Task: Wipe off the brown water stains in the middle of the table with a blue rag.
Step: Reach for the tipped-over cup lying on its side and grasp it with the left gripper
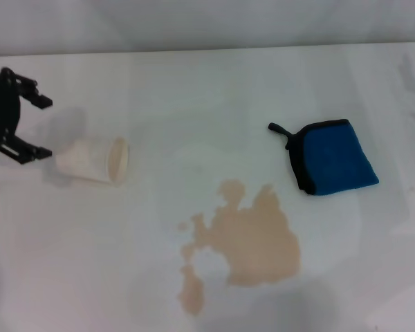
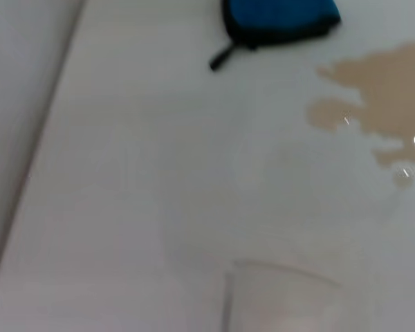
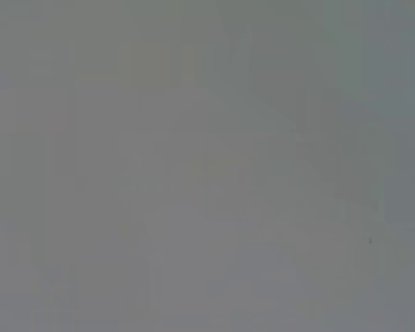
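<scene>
The brown water stains (image 1: pixel 252 238) spread as a tan puddle with lobed edges across the middle front of the white table (image 1: pixel 194 90); part of the puddle (image 2: pixel 387 97) also shows in the left wrist view. The blue rag (image 1: pixel 333 158) lies folded to the right of and behind the puddle, its black loop pointing left, and shows again (image 2: pixel 280 17) in the left wrist view. My left gripper (image 1: pixel 38 128) stands open at the far left, just left of a tipped cup, holding nothing. The right gripper is out of view.
An off-white paper cup (image 1: pixel 93 161) lies on its side at the left, mouth toward the puddle; its blurred rim (image 2: pixel 277 297) shows in the left wrist view. The table's far edge (image 1: pixel 207 47) runs along the back. The right wrist view is plain grey.
</scene>
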